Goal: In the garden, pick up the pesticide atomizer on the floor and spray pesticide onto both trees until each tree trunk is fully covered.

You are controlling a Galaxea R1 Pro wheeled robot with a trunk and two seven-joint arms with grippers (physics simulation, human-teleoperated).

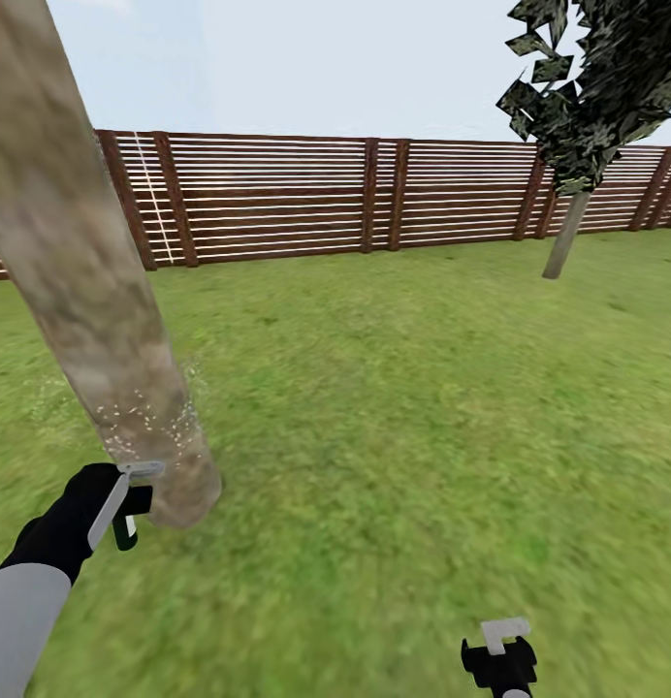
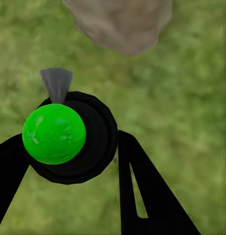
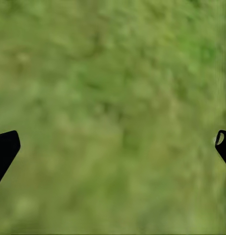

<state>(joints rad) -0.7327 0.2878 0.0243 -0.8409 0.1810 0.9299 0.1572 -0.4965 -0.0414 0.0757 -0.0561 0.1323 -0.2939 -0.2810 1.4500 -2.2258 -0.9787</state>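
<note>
Head view: your left end effector (image 1: pixel 122 504) grips the pesticide atomizer (image 1: pixel 128 528); pesticide (image 1: pixel 146 422) specks the near trunk (image 1: pixel 103 330); far tree (image 1: pixel 565 233) untouched; right end effector (image 1: pixel 500 645) wide.

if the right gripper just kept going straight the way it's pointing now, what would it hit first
Probably just the green grass lawn. The right wrist view looks between the open right gripper fingertips at bare grass, nothing in between. How far off the ground lies is unclear.

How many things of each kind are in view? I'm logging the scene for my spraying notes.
Trees: 2, near trunk and far tree
Atomizers: 1, the atomizer in the left claw
Claws: 2, including the right claw
Fences: 1, the fence
Total: 6
</note>
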